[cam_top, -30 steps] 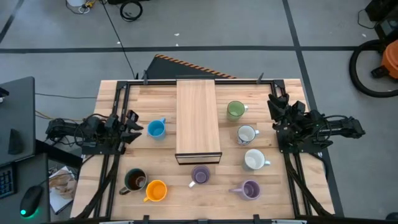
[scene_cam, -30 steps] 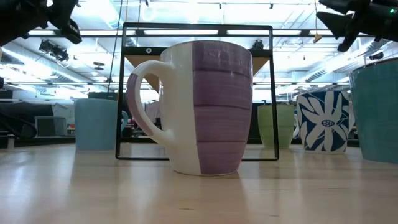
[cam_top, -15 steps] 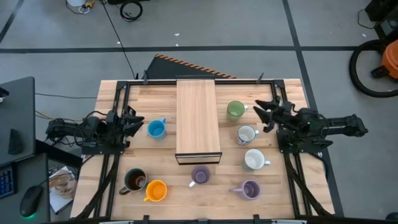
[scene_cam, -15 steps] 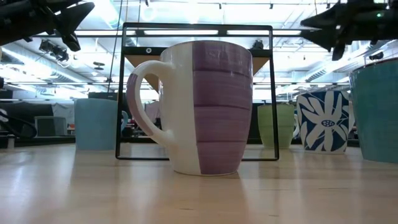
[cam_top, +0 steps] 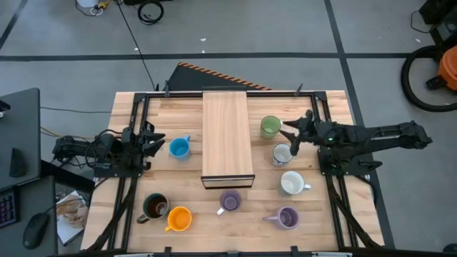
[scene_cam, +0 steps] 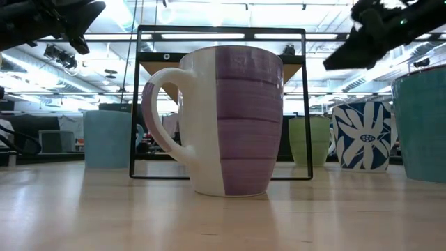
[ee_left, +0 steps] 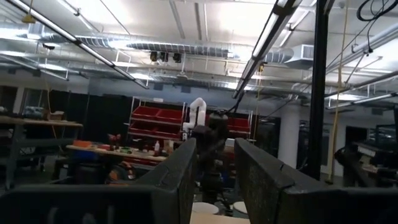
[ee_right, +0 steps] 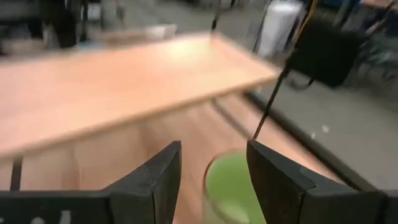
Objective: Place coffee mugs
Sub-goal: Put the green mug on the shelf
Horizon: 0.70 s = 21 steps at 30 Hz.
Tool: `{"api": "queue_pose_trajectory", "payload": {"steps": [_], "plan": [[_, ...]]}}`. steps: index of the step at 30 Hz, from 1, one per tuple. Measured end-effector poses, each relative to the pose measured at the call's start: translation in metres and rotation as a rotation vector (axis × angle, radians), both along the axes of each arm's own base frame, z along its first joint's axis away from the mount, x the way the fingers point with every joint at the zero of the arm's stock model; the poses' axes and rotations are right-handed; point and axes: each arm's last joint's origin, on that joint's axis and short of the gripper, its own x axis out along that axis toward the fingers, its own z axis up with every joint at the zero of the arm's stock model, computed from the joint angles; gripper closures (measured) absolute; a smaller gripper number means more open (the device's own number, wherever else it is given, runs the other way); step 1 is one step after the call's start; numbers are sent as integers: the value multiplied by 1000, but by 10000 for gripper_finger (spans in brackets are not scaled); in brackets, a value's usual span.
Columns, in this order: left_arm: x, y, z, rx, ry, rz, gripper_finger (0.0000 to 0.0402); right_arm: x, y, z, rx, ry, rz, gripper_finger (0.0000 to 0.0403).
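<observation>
Eight mugs stand upright on their bases on the wooden table. In the high view they are blue (cam_top: 178, 148), green (cam_top: 270, 126), white with a blue pattern (cam_top: 282, 153), white (cam_top: 291, 183), two lavender (cam_top: 230, 201) (cam_top: 285, 217), dark brown (cam_top: 154, 207) and orange (cam_top: 178, 218). My right gripper (cam_top: 290, 135) is open, above the gap between the green and patterned mugs. In the right wrist view (ee_right: 213, 149) the green mug (ee_right: 229, 186) shows beyond its fingers. My left gripper (cam_top: 157, 139) is open, raised, just left of the blue mug, pointing above level (ee_left: 216, 146).
A long wooden shelf (cam_top: 228, 135) on a black wire frame stands in the table's middle, between the blue mug and the green one. A black frame (cam_top: 214, 93) runs along the table's far edge. In the low view a lavender mug (scene_cam: 230, 118) fills the foreground.
My right gripper has reached from the table's right edge toward the green mug and tipped downward, staying open. My left gripper has turned slightly early on and edged slightly toward the blue mug, then held still. No mug has moved.
</observation>
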Motion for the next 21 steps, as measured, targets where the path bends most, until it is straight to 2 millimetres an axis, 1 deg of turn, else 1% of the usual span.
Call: {"api": "queue_pose_trajectory", "payload": {"steps": [5, 9, 14, 21], "plan": [[0, 0, 0, 22, 4, 12, 287, 19, -4, -5, 40, 201, 37, 215], [0, 0, 0, 23, 5, 12, 287, 33, -10, -5, 29, 313, 24, 215], [0, 0, 0, 25, 7, 13, 287, 49, -19, -4, 40, 413, 41, 215], [0, 0, -1, 26, 12, 13, 287, 67, -36, 1, 55, 547, 76, 215]]}}
